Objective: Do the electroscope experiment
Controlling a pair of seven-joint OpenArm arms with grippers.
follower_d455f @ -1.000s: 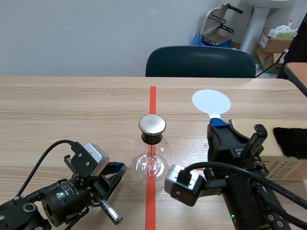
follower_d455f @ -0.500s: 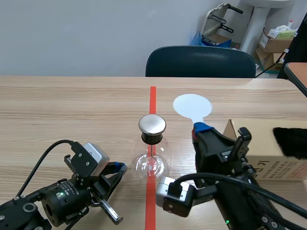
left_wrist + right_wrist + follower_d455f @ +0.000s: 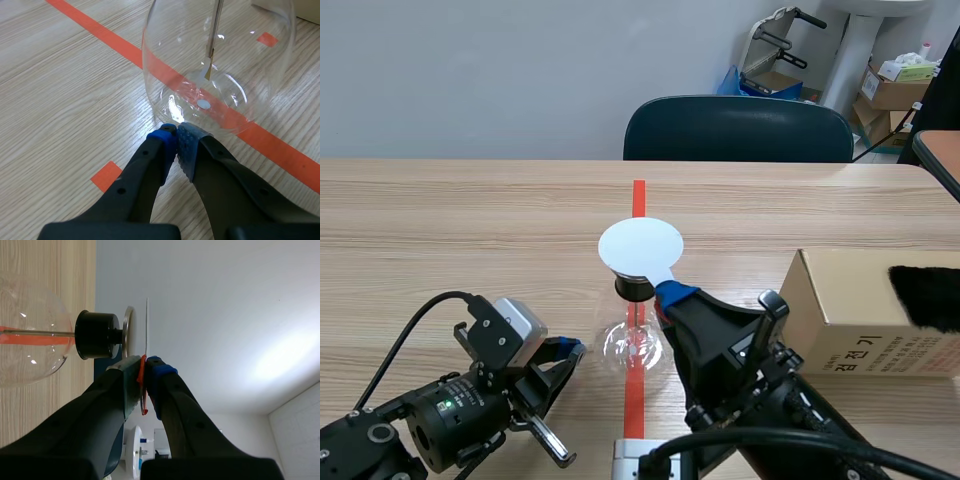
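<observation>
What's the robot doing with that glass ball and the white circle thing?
It is doing an electroscope experiment. The right pincer grips a white disc and holds it just above the metal cap of the glass flask, with a thin gap between them. The left pincer is shut on nothing, its tips right at the foot of the flask on the table.

On the worktop (image 3: 470,230) the flask (image 3: 636,345) stands; the left claw (image 3: 570,348) is just left of it, the disc (image 3: 640,246) just over its cap, and the box (image 3: 860,300) to its right.
</observation>
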